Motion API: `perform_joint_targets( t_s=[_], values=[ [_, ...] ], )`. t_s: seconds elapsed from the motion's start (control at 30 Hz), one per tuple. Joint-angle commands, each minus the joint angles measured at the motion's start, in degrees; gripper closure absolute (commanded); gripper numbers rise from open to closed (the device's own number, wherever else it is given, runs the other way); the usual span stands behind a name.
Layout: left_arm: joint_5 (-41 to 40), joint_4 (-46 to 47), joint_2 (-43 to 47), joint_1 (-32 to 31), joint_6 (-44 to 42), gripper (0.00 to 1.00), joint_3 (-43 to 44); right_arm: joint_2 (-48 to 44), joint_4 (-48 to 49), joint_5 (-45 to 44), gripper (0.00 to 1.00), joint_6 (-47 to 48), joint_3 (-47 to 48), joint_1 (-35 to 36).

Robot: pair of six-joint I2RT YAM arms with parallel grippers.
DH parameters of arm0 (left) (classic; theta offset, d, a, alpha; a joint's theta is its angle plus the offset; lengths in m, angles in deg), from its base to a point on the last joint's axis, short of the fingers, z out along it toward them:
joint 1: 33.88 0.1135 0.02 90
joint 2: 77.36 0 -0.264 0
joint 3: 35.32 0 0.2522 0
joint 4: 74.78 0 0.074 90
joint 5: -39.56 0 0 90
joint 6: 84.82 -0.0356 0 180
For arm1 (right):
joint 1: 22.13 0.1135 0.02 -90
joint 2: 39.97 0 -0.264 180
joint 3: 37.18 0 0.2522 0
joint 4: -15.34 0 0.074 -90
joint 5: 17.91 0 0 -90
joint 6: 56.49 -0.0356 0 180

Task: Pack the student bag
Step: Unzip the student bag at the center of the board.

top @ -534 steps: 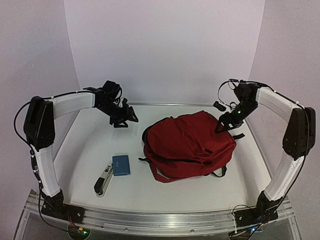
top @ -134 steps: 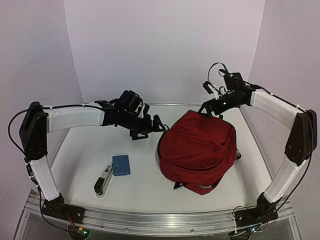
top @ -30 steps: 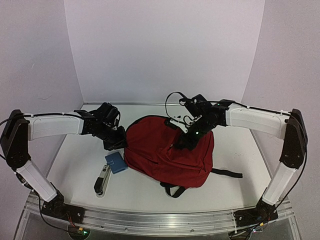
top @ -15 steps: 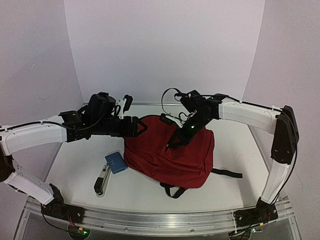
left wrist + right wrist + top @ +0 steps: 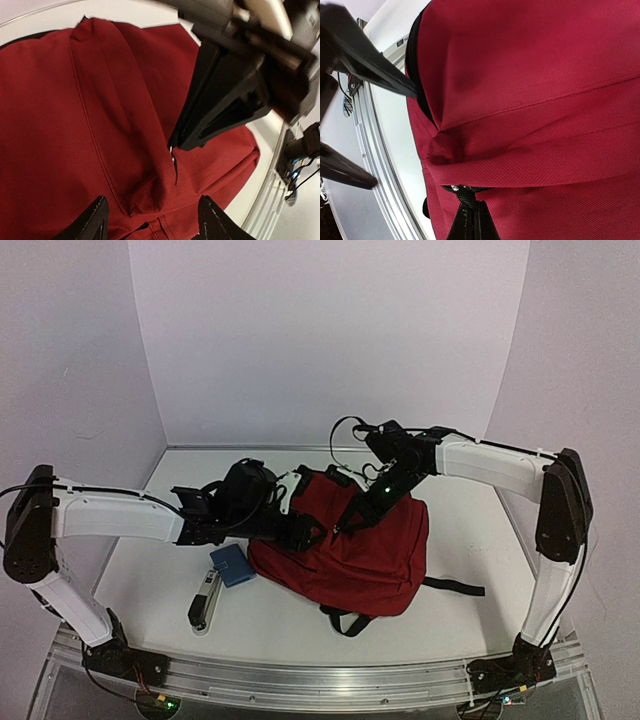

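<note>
Student bag (image 5: 350, 555) lay red at table (image 5: 150, 560) centre, right gripper (image 5: 175, 145) pinched shut on its zipper pull (image 5: 465, 192), left gripper (image 5: 152, 210) spread, poised at the pull's 9 o'clock, fingertips apart from fabric

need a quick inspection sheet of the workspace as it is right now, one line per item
surface: white table, carrying the bag and two small items
job's things: student bag lies flat, black strap trailing right
clutter: blue notebook at the bag's left edge; silver and black tool nearer the front
grippers: left gripper open above the bag; right gripper shut on the zipper pull
cables: black cable loop above the right wrist
surroundings: plain pale walls; metal rail along the near edge
</note>
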Motion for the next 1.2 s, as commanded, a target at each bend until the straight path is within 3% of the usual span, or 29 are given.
perform_joint_targets(
  t_s=[0.0, 0.13, 0.37, 0.57, 1.17],
  values=[
    [0.3, 2.9, -3.8, -0.9, -5.4, 0.40, 3.8, 0.3, 0.1, 0.9, 1.00, -0.7, 2.0, -0.4],
    [0.2, 1.8, -7.2, -1.4, -6.6, 0.45, 6.6, 0.6, 0.1, 0.8, 1.00, -0.9, 2.4, -0.4],
    [-0.4, 1.1, -7.6, -1.8, -5.5, 0.81, 6.2, 1.0, -0.1, -0.4, 1.00, -1.2, 3.2, -1.7],
    [-1.1, -2.3, -5.7, -2.4, -4.0, 0.99, 3.5, 2.9, -0.9, -2.2, 1.00, -0.9, 7.0, -5.7],
    [0.5, -4.9, -8.8, -4.6, -5.3, 1.00, 6.1, 19.1, -1.5, -17.9, 1.00, 2.7, 29.2, -15.2]
  ],
)
